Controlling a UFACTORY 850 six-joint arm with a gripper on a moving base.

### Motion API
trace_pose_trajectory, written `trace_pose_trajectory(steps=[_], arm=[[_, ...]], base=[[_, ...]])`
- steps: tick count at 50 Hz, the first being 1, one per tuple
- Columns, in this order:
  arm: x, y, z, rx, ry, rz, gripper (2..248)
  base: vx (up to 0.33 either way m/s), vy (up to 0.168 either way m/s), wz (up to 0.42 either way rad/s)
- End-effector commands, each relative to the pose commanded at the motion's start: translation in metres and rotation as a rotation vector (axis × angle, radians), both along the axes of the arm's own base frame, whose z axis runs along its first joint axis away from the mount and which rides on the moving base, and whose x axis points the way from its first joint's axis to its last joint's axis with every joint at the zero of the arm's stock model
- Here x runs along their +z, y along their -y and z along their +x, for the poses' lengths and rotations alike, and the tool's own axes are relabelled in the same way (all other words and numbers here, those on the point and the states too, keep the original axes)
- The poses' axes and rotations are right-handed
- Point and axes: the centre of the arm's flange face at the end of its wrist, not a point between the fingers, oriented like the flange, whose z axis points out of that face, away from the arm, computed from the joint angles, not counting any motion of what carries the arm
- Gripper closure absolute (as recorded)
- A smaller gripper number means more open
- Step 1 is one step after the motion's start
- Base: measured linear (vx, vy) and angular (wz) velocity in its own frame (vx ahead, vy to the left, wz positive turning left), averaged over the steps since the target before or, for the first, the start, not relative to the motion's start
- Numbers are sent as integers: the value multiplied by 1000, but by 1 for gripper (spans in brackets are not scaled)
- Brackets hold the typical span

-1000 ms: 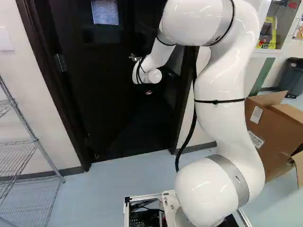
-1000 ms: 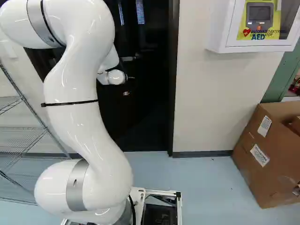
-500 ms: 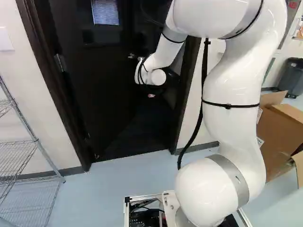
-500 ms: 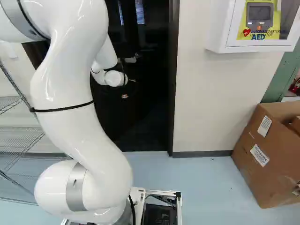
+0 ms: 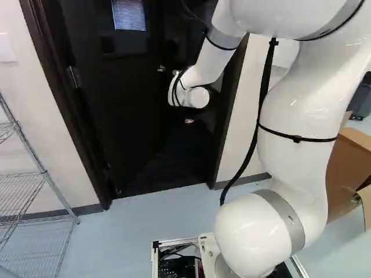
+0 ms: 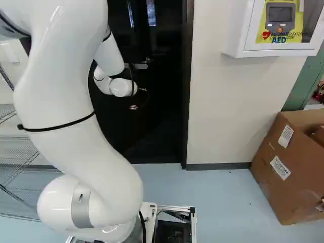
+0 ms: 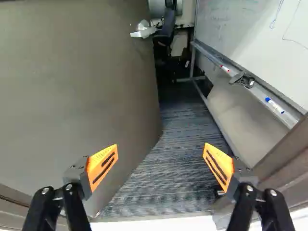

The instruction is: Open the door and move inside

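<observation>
"What stands around the door?"

"A wire shelf [image 5: 42, 172] stands near the side with the hinges, by the wall. Past the other side sits a big brown box [image 6: 293, 167], with its flaps up. A white case [image 6: 240, 30] hangs on the wall between the door and the box, up high."

"Is anything close to the way in?"

"The dark door frame [image 5: 229, 110] is right near one of the robot's fingers. I can't tell if they touch. Inside, a big whiteboard [image 7: 255, 33] runs along the side across from the door. Its ledge has a blue-tipped pen [image 7: 275, 105], a red-tipped pen [image 7: 224, 69] and a dark thing [image 7: 242, 79] on it. Farther in, it's a dark jumble, so I can't tell much. The floor there is dark carpet [image 7: 168, 159] with stripes."

"What about the gripper [image 5: 189, 121]?"

"It's spread wide. The two orange pads [image 7: 102, 166] are far apart, and there's only air between them. It has hold of nothing, and it points in through the gap."

"And the door [image 5: 124, 116]?"

"It's straight ahead of the robot, tall and dark, with a little window [image 5: 128, 14]. It's part way open, swung into the room. Its shiny handle [image 7: 143, 30] is ahead of the fingers, well apart from them."
</observation>
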Motion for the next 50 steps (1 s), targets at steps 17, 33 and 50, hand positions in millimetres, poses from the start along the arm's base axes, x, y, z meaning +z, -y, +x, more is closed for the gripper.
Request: trace_pose_trajectory(steps=[17, 33, 50], arm=[[6, 11, -33, -14, 47, 0, 3], [10, 22, -60, -31, 92, 1, 3], [10, 23, -63, -33, 97, 1, 3]], base=[[0, 0, 0], [0, 0, 0], [0, 0, 0]])
